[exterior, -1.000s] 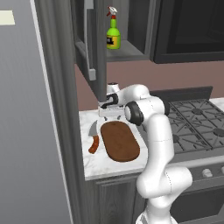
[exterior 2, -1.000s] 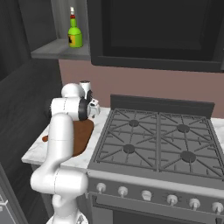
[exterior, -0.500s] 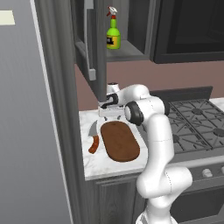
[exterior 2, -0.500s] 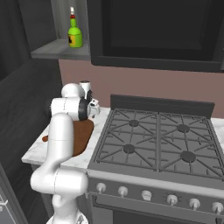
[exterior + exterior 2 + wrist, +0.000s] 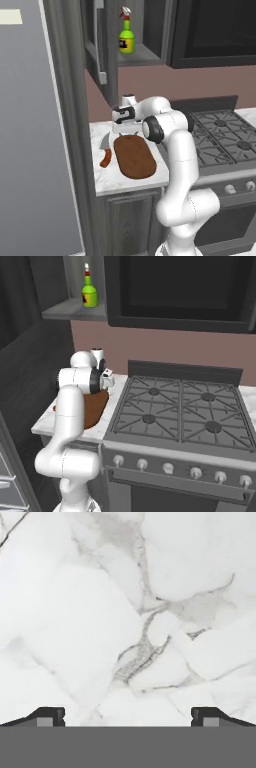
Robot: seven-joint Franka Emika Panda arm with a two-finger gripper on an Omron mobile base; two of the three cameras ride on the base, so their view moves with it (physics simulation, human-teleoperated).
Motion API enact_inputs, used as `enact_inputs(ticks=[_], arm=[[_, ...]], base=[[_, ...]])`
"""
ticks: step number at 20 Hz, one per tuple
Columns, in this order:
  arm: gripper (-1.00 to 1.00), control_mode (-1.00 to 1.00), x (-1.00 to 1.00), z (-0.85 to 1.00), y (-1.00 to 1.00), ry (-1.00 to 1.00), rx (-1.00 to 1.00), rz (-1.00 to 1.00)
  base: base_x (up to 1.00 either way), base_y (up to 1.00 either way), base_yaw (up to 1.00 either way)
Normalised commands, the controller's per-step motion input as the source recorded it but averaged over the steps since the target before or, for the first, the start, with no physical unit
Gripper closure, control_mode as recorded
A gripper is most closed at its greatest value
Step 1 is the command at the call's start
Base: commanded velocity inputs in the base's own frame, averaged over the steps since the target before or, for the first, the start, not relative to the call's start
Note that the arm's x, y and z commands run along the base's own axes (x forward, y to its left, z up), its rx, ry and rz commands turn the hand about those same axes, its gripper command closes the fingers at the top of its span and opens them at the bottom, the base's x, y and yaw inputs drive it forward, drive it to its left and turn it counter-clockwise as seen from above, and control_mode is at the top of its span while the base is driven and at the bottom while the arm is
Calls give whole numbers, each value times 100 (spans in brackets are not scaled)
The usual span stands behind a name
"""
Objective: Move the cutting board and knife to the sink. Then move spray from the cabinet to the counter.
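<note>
Hovering low over the marble surface [image 5: 125,182], hand [image 5: 127,716] spread wide, gripping nothing, just past the far end of the cutting board [image 5: 134,156]. Knife [image 5: 105,152] lying beside the board's left edge. Spray [image 5: 126,37] upright on the open cabinet [image 5: 102,45] shelf.

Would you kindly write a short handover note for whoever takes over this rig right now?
Tool: open, holding nothing, poised over bare marble at the back of the counter, just behind the board.
Cutting board: flat on the counter, left of the stovetop.
Knife: on the counter beside the board's left edge, orange handle toward the front.
Spray: upright on the shelf of the open cabinet above.
Done: board moved slightly toward the counter's front edge so far.
Left: carry board and knife to the sink, then bring the spray down to the counter.
</note>
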Motion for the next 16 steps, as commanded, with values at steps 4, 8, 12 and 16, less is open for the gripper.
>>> enact_inputs(ticks=[4, 8, 12, 16], arm=[[-100, 100, 0, 0, 0, 0, 0, 0], [-100, 100, 0, 0, 0, 0, 0, 0], [-100, 100, 0, 0, 0, 0, 0, 0], [-100, 100, 0, 0, 0, 0, 0, 0]], base=[[-50, 0, -1], [-47, 0, -1], [-27, 0, 0], [-24, 0, 0]])
